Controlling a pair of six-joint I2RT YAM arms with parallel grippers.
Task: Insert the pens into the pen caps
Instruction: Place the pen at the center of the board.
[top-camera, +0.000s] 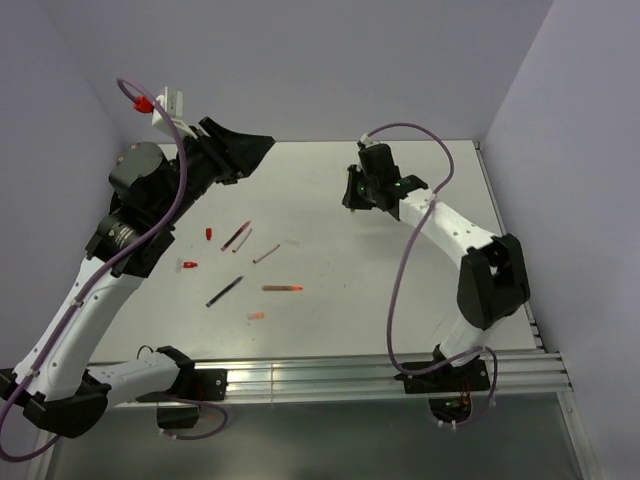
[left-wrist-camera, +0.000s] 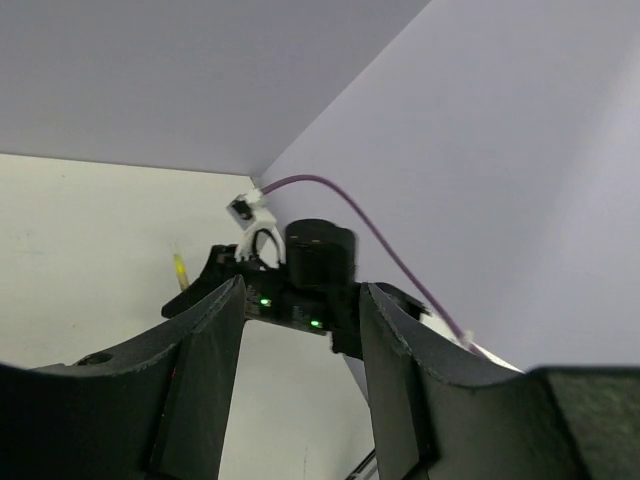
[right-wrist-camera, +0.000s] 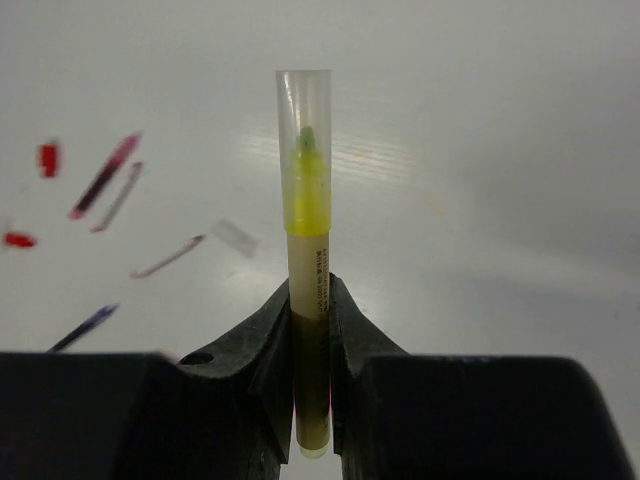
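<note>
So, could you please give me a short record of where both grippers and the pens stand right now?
left gripper: open, empty
right gripper: shut on olive-yellow pen
olive-yellow pen: clear plastic cap over its tip
loose on white table: dark red pen, thin brown pen, dark blue pen, orange pen
loose caps: two red caps, orange cap

Flat white matte tabletop (top-camera: 400, 300) spread beneath the left gripper (top-camera: 263, 143) and the right gripper (top-camera: 349, 194). Plain pale lilac walls (top-camera: 330, 60) behind both and outward of each. Ribbed silver aluminium rail (top-camera: 330, 378) well nearer than either, along the tabletop's near edge.
</note>
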